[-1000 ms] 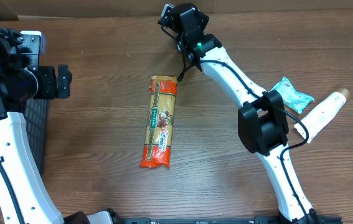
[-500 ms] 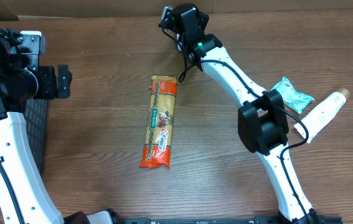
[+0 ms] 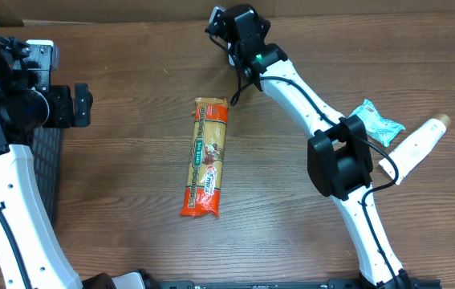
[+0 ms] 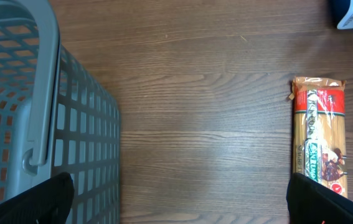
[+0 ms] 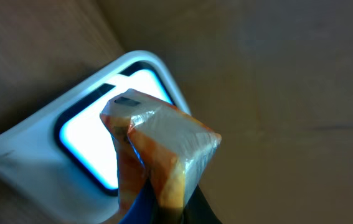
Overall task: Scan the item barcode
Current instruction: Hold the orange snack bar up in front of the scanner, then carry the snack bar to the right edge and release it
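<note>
In the right wrist view, the item (image 5: 162,146), a small packet wrapped in clear and orange film, sticks up from between the jaws of my right gripper (image 5: 171,210), which is shut on it. Its top end is right in front of the lit window of a white scanner (image 5: 30,155). Overhead, the right gripper (image 3: 225,22) is at the table's far edge, and the item itself is hidden under the wrist. My left gripper (image 3: 81,105) hangs at the left, open and empty. Its black fingertips (image 4: 39,200) stand wide apart over bare wood.
A long pasta packet (image 3: 205,156) lies lengthwise mid-table and also shows in the left wrist view (image 4: 319,134). A grey mesh basket (image 4: 39,93) stands at the left edge. A teal packet (image 3: 377,120) and a white tube (image 3: 416,144) lie at the right.
</note>
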Controlling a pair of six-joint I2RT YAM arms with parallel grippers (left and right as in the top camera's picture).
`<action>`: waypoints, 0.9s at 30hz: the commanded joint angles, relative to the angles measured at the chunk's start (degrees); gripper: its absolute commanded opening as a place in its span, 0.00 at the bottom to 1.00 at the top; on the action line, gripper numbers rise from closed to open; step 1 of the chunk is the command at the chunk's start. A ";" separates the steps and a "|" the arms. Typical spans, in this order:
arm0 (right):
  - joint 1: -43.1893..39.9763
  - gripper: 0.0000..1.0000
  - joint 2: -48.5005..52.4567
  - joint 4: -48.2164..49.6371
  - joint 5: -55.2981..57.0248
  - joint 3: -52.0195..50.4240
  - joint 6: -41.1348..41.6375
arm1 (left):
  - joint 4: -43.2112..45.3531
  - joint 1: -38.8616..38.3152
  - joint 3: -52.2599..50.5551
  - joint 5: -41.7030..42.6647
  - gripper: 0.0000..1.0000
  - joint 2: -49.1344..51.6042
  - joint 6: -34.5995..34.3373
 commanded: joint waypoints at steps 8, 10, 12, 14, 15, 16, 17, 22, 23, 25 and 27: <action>-1.92 0.04 -21.29 -17.38 -20.20 0.13 20.46 | 0.15 0.15 -0.02 -0.37 1.00 0.35 0.63; -2.82 0.04 -24.68 -21.94 -25.18 0.13 22.58 | 0.15 0.15 -0.02 -0.37 1.00 0.35 0.66; -3.78 0.04 -27.65 -25.94 -28.96 0.13 26.01 | 0.15 0.15 -0.02 -0.37 1.00 0.35 0.66; -4.68 0.04 -30.10 -29.44 -31.43 0.13 30.73 | 0.15 0.15 -0.02 -0.37 1.00 0.35 0.66; -5.27 0.04 -31.43 -31.65 -32.28 0.13 34.21 | 0.15 0.15 -0.02 -0.37 1.00 0.35 0.66; -5.97 0.04 -32.65 -34.07 -32.81 0.13 38.25 | 0.15 0.15 -0.02 -0.37 1.00 0.35 0.66; -6.73 0.04 -33.70 -36.48 -33.03 0.13 42.34 | 0.15 0.15 -0.02 -0.37 1.00 0.35 0.63; -13.38 0.04 -36.09 -53.42 -36.22 0.11 59.93 | 0.15 0.15 -0.02 -0.37 1.00 0.35 0.66; -14.73 0.04 -35.63 -56.61 -35.98 -0.02 62.23 | 0.15 0.15 -0.02 -0.37 1.00 0.35 0.66; -18.53 0.04 -33.88 -64.50 -34.10 -1.92 65.51 | 0.15 0.15 -0.02 -0.37 1.00 0.35 0.66; -20.94 0.04 -33.20 -66.18 -32.35 -6.01 66.45 | 0.15 0.15 -0.02 -0.37 1.00 0.35 0.66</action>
